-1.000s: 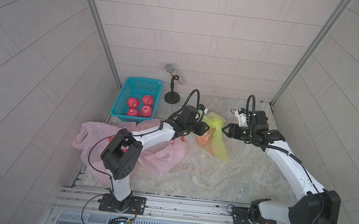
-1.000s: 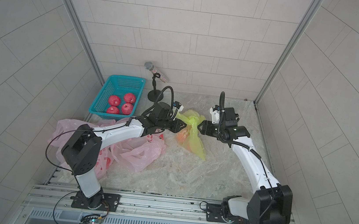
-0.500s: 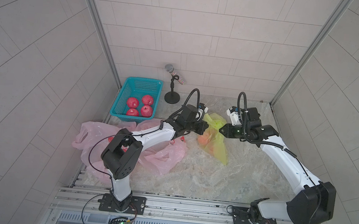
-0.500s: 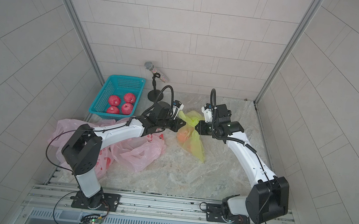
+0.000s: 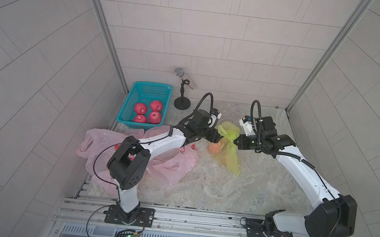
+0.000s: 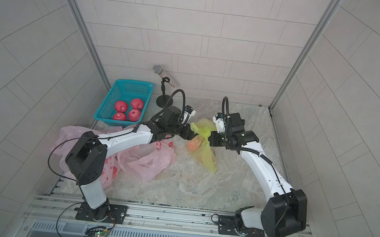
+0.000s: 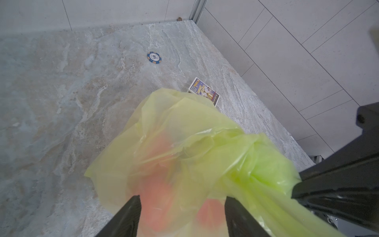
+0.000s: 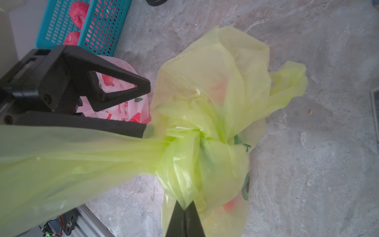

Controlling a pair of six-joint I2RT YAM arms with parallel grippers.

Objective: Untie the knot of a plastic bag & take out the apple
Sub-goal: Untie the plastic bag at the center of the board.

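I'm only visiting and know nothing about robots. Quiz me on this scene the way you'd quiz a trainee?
1. True or false: the right gripper is shut on the yellow-green bag.
2. How many red apples lie in the blue basket?
3. The microphone stands: A) in the basket, B) on the table beside the basket, C) on an arm.
Key: 1 true; 2 four; 3 B.

Left end effector [image 7: 182,198] spread; right end effector [image 8: 185,205] seemingly pinched together; the 2 nearly meet.
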